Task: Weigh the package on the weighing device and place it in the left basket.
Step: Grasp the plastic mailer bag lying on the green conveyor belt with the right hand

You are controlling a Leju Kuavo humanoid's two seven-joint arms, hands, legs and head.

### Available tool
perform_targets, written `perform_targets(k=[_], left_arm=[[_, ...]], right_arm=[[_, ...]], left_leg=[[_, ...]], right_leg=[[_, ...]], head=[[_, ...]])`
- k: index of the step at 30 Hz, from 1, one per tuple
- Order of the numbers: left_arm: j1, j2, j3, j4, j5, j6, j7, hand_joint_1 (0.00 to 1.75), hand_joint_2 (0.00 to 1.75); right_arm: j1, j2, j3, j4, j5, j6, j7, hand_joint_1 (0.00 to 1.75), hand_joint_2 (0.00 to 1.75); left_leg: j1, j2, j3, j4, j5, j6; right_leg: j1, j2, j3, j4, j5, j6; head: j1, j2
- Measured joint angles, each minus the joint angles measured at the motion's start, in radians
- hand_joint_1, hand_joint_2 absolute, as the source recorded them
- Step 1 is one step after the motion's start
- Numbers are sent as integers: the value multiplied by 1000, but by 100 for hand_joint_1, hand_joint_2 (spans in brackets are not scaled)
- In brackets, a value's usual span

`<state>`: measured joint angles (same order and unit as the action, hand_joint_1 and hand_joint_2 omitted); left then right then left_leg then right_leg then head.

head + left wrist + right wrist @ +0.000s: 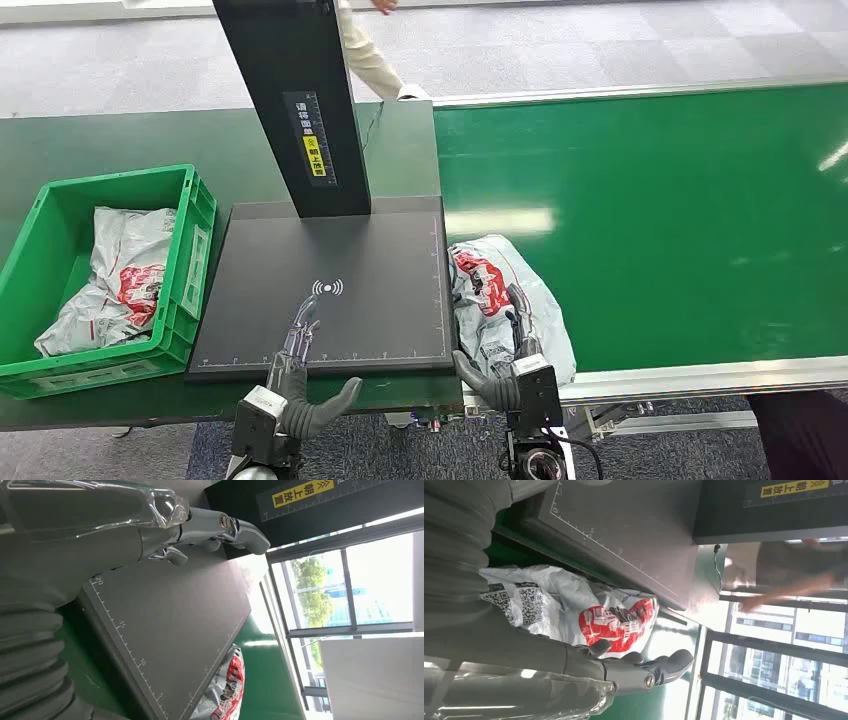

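package [508, 305] lies on the green belt [680, 220], touching the scale's [330, 290] right edge | right hand [510, 350] rests on it, fingers spread, no grasp | left hand [300, 375] released over scale's near edge | green basket [185, 215] far left holds another bag [115, 275]

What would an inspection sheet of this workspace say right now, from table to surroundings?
Surface: green conveyor belt on the right, darker green table on the left.
Job's things: white and red package lies on the belt beside the black weighing plate, not on it; green basket left of the plate already holds a similar bag.
Clutter: nothing seen.
Hands: left hand reaches over the plate's near edge, fingers extended, holding nothing; right hand lies over the package, grip not clear.
Cables: thin black cable behind the scale's post.
Surroundings: a person's sleeve beyond the table; grey carpet tiles.
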<state>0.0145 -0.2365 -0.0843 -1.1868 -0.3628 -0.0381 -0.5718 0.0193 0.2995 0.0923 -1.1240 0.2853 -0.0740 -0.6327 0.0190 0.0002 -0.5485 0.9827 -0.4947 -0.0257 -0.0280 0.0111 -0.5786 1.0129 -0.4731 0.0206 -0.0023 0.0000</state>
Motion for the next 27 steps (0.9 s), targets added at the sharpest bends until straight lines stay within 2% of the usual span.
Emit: perform_targets(k=[6,9,13,15,18,23,25,27], left_arm=[[0,0,0,0,0,0,-1,0,175],[0,0,0,1,-1,2,-2,0,175],[0,-2,0,1,-6,1,-2,0,175],[0,-2,0,1,-9,0,-2,0,175],[-3,-2,-2,5,-9,-3,-2,0,175],[-15,-1,-3,15,3,-11,-3,0,175],[-18,-1,-4,16,5,-15,-3,0,175],[-19,0,-4,17,9,-16,-3,0,175]], right_arm=[[5,0,2,-12,6,-11,-4,0,175],[11,-1,3,-43,80,-99,29,0,175],[3,-23,-11,-88,386,-324,208,0,175],[-22,-48,-41,-90,543,-395,314,0,175],[-102,-100,-104,-26,633,-390,399,0,175],[-263,-180,-165,214,799,-390,544,0,175],[-313,-200,-174,302,832,-385,567,0,175],[-348,-213,-187,368,803,-340,540,0,175]], left_leg=[[0,0,0,0,0,0],[0,0,0,0,0,0],[0,0,0,0,0,0],[0,0,0,0,0,0],[-1,1,1,0,0,0],[-1,1,1,1,1,1],[0,0,2,1,1,1],[0,0,1,1,1,1]], right_leg=[[0,0,0,0,0,0],[0,0,0,0,0,0],[0,0,0,0,0,0],[0,0,0,0,0,0],[-1,1,1,0,1,0],[-1,1,1,0,2,1],[0,1,1,0,2,1],[0,1,1,0,2,1]], head=[[0,0],[0,0],[0,0],[0,0],[0,0],[0,0],[0,0],[0,0]])
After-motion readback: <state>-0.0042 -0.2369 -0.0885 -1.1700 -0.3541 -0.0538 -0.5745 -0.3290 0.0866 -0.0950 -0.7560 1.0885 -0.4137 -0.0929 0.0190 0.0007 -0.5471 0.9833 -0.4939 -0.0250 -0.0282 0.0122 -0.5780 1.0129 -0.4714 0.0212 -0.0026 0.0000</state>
